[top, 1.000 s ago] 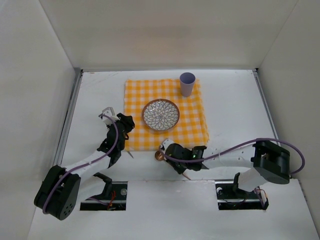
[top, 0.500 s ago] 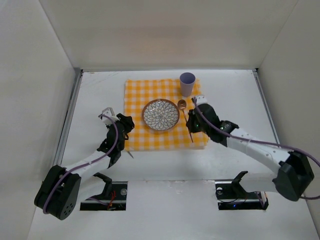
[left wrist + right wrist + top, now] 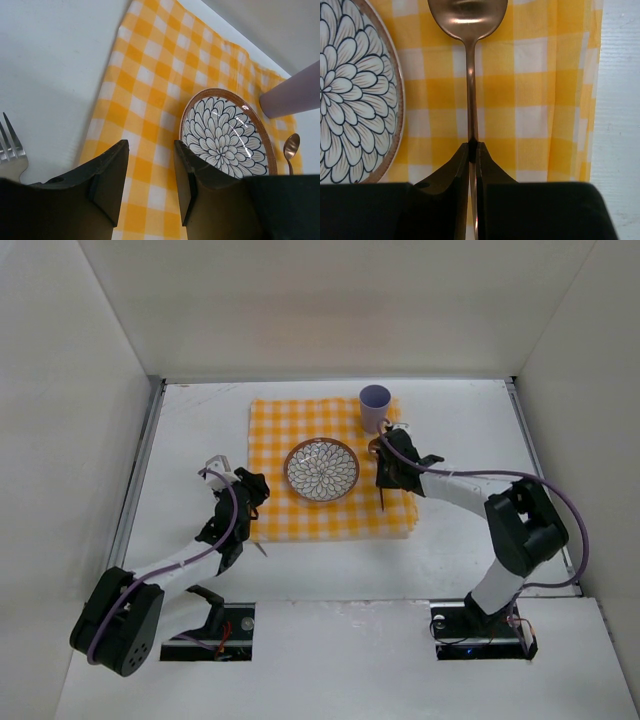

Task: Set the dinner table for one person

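The right fingers point(image 3: 445, 190) pinch the copper spoon point(image 3: 470, 75) above the checked cloth point(image 3: 545, 100), beside the flowered plate point(image 3: 350, 90). The left fingers point(image 3: 107, 175) stand partly open, empty, near a fork point(image 3: 11, 150).

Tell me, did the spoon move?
Yes. The spoon went from the cloth's near edge up to the plate's right side, near the cup.

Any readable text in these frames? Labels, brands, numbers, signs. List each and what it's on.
None readable in any view.
The plate carries only a flower pattern and the checked cloth only yellow and white squares.
The cup, spoon, fork and dinner table show no markings.
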Tool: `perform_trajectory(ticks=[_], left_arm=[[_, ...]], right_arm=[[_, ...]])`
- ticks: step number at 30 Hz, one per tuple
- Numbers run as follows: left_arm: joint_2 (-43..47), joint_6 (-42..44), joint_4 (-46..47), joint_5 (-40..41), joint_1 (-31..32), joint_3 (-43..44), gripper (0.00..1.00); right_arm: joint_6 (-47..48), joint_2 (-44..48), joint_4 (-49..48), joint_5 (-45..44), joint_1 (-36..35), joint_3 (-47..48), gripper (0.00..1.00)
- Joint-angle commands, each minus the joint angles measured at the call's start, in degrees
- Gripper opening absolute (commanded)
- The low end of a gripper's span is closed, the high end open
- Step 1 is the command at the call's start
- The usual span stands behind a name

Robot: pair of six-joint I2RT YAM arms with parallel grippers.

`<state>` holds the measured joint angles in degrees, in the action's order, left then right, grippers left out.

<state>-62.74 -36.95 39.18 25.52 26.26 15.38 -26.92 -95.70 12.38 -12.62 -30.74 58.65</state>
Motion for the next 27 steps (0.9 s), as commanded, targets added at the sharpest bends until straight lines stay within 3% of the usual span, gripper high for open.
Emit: perform_trajectory(ticks=[1, 14, 21, 24, 27], left_arm=[[-0.4, -0.7, 2.7, 0.3, 0.3, 0.1, 0.39], [-0.5, -0.5, 2.5, 0.8, -0.1, 0.1, 0.39], [-0.7, 0.5, 1.8, 3.1, 0.3, 0.6, 0.39], [-0.5, 0.0, -0.7, 5.0, 0.7, 1.8, 0.38], [2.1, -0.8, -8.9, 6.1, 0.9, 4.5, 0.32]], right_arm=[[-1.2, -0.1, -4.4, 0.1, 1.3, 2.3, 0.09], [-1.0, -4.4, -6.0, 1.8, 1.7, 1.8, 0.14], [0.1, 2.3, -5.3, -0.9, 1.0, 0.9, 0.51], [0.2, 8.6, -5.8, -3.3, 0.0, -1.6, 0.56], [-0.5, 15.3, -9.1, -6.4, -1.0, -6.5, 0.57]])
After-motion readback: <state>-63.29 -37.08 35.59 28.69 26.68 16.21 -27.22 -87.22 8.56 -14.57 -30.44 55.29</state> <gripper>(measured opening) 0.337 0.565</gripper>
